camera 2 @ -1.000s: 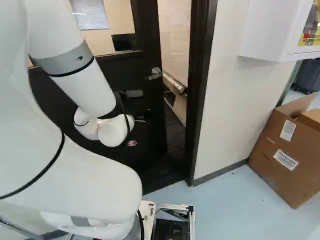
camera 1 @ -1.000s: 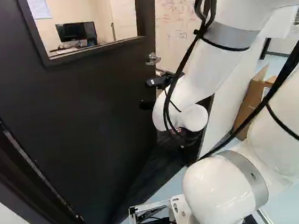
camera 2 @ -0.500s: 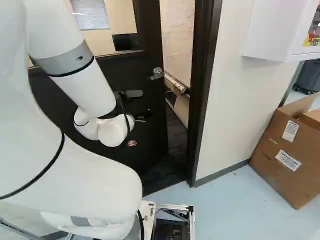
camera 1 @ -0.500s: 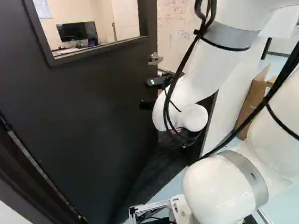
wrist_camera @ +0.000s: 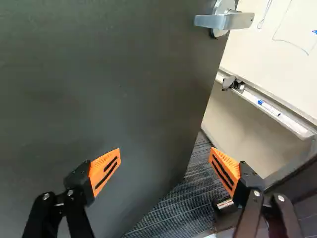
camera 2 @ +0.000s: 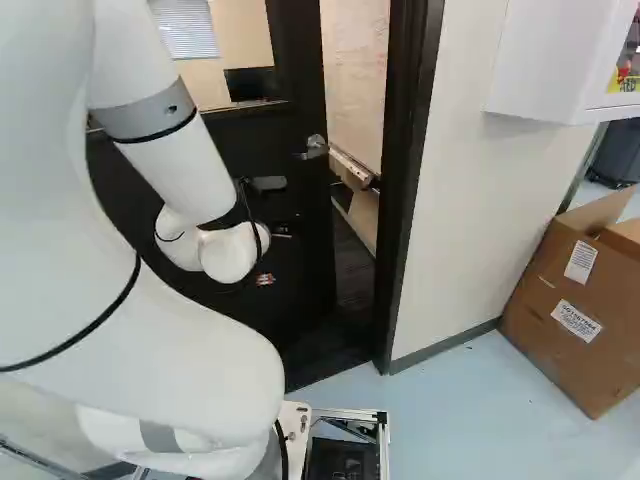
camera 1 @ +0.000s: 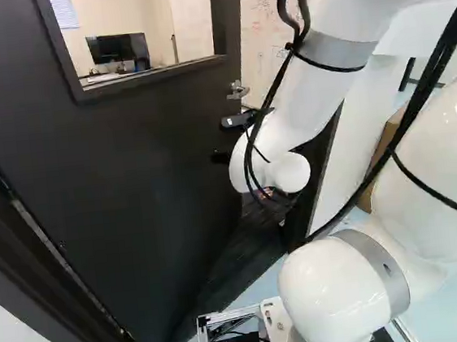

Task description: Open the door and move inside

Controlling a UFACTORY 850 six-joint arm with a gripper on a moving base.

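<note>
In the left base view the gripper (camera 1: pixel 220 157) shows as a dark shape in front of the black door (camera 1: pixel 138 164), below its silver handle (camera 1: pixel 237 90). The door stands partly open, with a gap between its free edge and the frame (camera 2: pixel 405 200). Seen from the wrist, the gripper (wrist_camera: pixel 165 161) has its fingers wide apart and nothing gripped between them. One orange pad (wrist_camera: pixel 105 171) is over the door's face, the other (wrist_camera: pixel 225 171) over the gap beyond the door's edge. The handle (wrist_camera: pixel 225 21) lies ahead, clear of both fingers. Whether a finger touches the door, I cannot tell.
A whiteboard (wrist_camera: pixel 277 34) with a marker tray (wrist_camera: pixel 277 115) stands past the gap, above dark carpet (wrist_camera: pixel 183 208). Right of the frame are a wall (camera 2: pixel 465 200), a white cabinet (camera 2: pixel 545 60) and a cardboard box (camera 2: pixel 570 300). The near jamb (camera 1: pixel 37 297) rises at the left.
The base first turned slightly left, shifting the scene rightward, then held still. Since then the arm has moved a little forward. The door's opening looks about the same.
</note>
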